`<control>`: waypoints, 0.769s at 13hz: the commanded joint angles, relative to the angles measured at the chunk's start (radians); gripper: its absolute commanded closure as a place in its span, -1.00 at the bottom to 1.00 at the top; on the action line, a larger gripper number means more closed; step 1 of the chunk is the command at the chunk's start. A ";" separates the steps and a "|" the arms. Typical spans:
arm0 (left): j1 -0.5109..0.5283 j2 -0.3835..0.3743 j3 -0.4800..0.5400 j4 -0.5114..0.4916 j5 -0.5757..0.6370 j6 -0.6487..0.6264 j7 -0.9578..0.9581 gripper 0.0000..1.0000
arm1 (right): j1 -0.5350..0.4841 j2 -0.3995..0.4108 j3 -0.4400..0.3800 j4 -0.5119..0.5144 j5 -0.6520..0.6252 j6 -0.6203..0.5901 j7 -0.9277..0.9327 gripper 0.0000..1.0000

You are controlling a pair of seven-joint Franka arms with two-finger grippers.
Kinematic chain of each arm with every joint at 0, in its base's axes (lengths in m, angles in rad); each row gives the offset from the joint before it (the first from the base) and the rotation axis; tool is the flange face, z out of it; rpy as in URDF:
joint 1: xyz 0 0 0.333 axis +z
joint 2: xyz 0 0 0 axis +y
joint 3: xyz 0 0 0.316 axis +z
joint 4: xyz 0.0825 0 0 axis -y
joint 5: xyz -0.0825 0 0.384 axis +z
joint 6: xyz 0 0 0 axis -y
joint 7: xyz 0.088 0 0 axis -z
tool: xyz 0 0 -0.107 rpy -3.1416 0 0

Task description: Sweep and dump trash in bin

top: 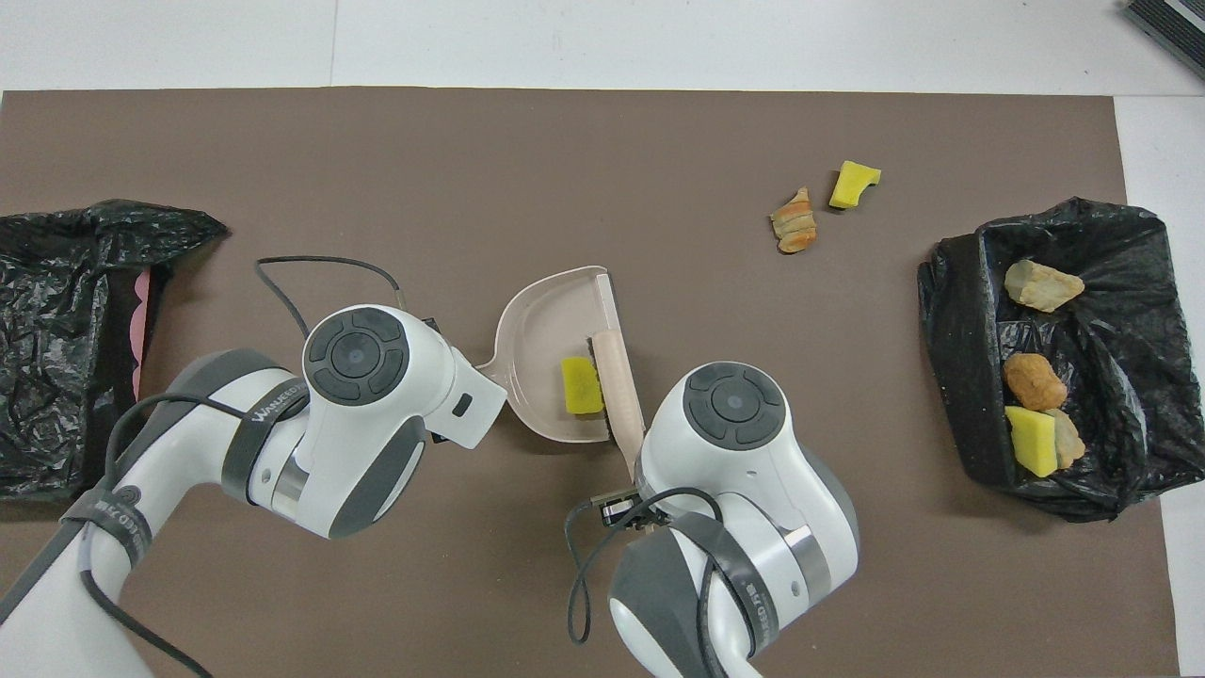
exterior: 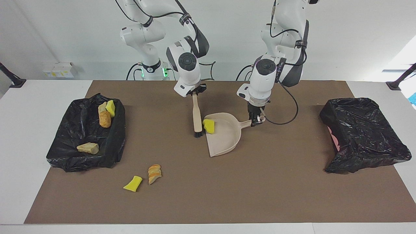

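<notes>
My right gripper [exterior: 194, 93] is shut on the handle of a beige brush [exterior: 197, 115], whose black bristles rest at the mouth of the beige dustpan [exterior: 226, 138]. My left gripper [exterior: 256, 121] is shut on the dustpan's handle. One yellow sponge chunk [exterior: 209, 126] lies inside the pan by the bristles; it also shows in the overhead view [top: 581, 385]. A yellow chunk [exterior: 133, 183] and a tan bread lump [exterior: 154, 173] lie loose on the brown mat, farther from the robots toward the right arm's end. In the overhead view both grippers are hidden under the wrists.
A black-bag-lined bin [exterior: 113, 149] at the right arm's end holds several trash pieces. A second black-lined bin [exterior: 364, 136] stands at the left arm's end. The brown mat [exterior: 260, 188] covers the white table.
</notes>
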 commanded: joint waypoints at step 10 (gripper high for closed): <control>-0.005 -0.011 0.013 -0.023 0.005 0.061 -0.092 1.00 | -0.257 0.253 -0.028 0.394 -0.431 -0.179 0.028 1.00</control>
